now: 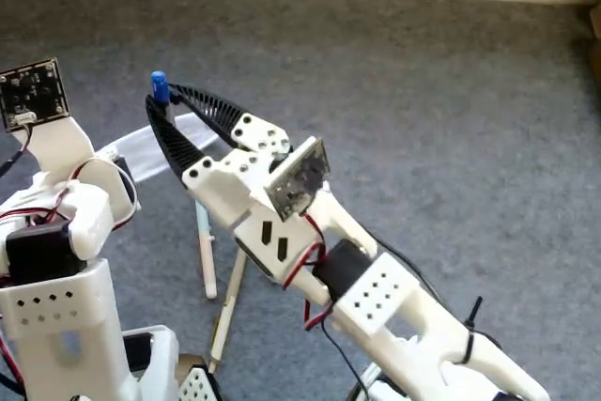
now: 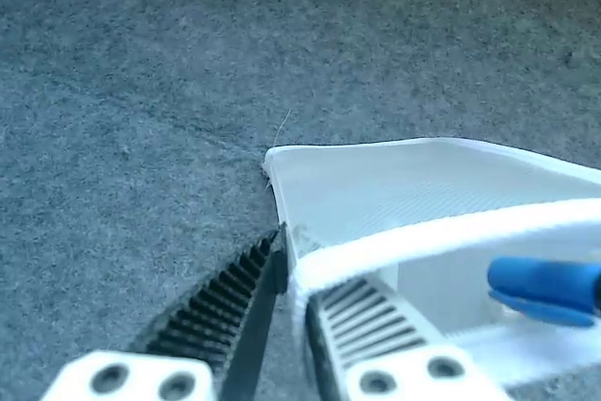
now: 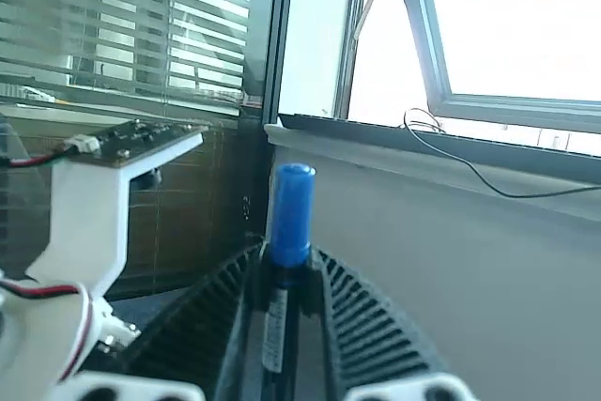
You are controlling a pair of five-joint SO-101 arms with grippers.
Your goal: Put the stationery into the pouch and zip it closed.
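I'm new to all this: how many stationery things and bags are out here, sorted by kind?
pouch: 1
blue-capped pen: 1
pale sticks on the carpet, likely pencils: 2
Total: 4

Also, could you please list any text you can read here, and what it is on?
None can be read.
The pen barrel has a pale mark, too blurred to read.
Any markings on the camera board are too small.
The pouch shows no print.
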